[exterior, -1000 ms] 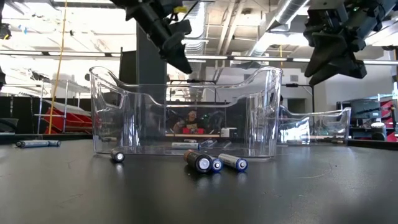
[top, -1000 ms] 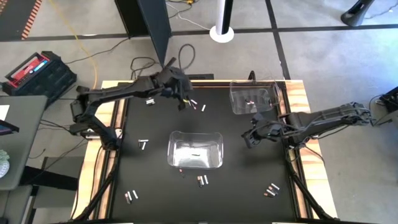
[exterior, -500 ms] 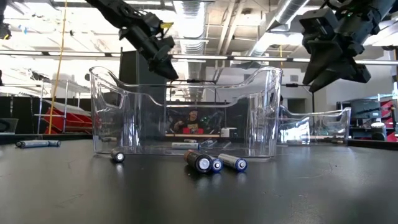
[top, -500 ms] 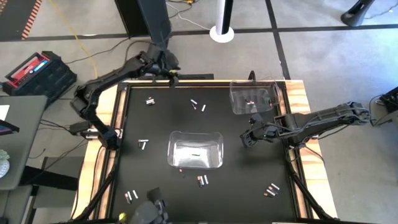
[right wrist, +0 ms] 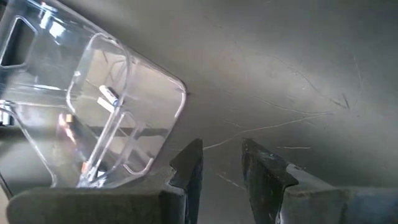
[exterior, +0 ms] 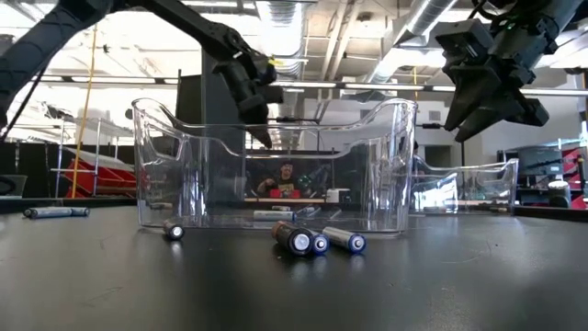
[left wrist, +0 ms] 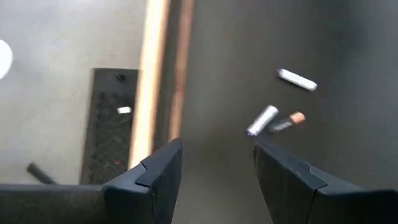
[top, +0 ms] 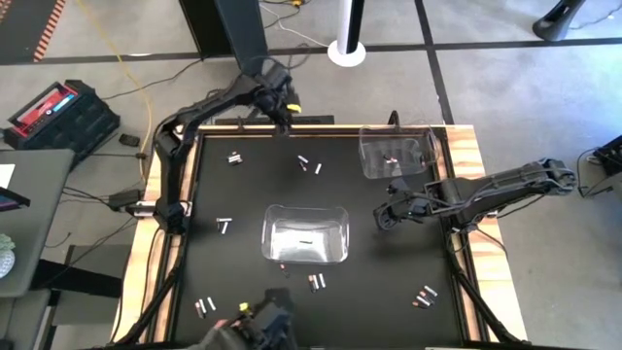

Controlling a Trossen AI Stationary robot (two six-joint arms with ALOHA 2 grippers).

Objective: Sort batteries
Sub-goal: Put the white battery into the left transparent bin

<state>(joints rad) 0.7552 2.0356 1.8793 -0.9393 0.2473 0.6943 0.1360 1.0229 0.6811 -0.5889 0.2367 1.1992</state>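
Batteries lie scattered on the black table: a pair (top: 311, 164) at the far side, shown in the left wrist view as a silvery cell (left wrist: 262, 120) beside a dark copper-tipped cell (left wrist: 286, 122). A single cell (top: 234, 157) lies right of the pair, and more (top: 316, 282) lie near the middle bin. My left gripper (top: 285, 119) (left wrist: 217, 171) hangs open over the table's far edge, short of the pair. My right gripper (top: 386, 216) (right wrist: 217, 163) hovers open above bare table, right of the middle bin.
A clear bin (top: 306, 233) stands mid-table with a cell inside. A second clear bin (top: 394, 154) sits at the far right, also holding a battery (right wrist: 109, 95). More batteries lie near the near corners (top: 204, 306) (top: 425, 295). A dark object (top: 260, 323) shows at the near edge.
My left gripper has drawn back from over the far pair of batteries toward the table's far edge, its arm folding up. A dark object has come into view at the near edge. The batteries and bins have stayed put.
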